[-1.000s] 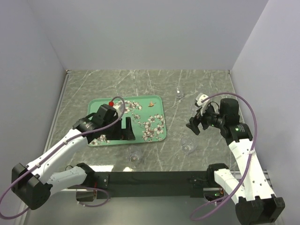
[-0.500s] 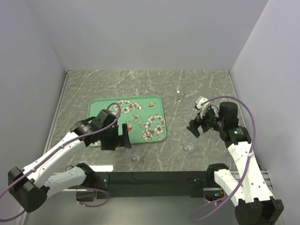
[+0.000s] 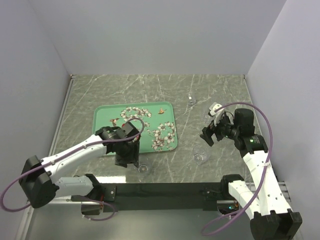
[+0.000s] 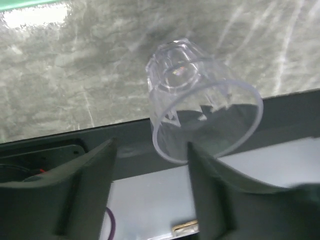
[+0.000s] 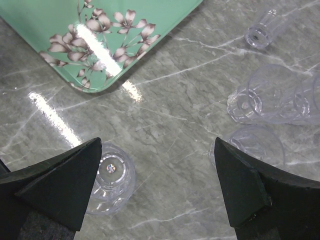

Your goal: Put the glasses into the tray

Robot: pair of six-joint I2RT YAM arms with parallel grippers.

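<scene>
The left gripper (image 3: 131, 159) has left the tray (image 3: 105, 117), over which it stood a second ago. It now sits low and left of centre in the overhead frame, at the near edge of the table (image 3: 225, 90), and the tray's near left part is still covered by the arm. Just to its right sits a glass (image 3: 144, 169), in the same spot as before. In the left wrist view that glass fills the upper centre, mouth toward the camera. The fingers (image 4: 85, 190) stand moderately apart below it, with the right-hand one overlapping the rim; contact cannot be confirmed. The right gripper (image 5: 157, 142), right of centre overhead, sits slightly lower than a second ago, its fingers spread wide with table and part of a glass between them. Other glasses (image 5: 255, 100) rest on the table, outside the tray.
</scene>
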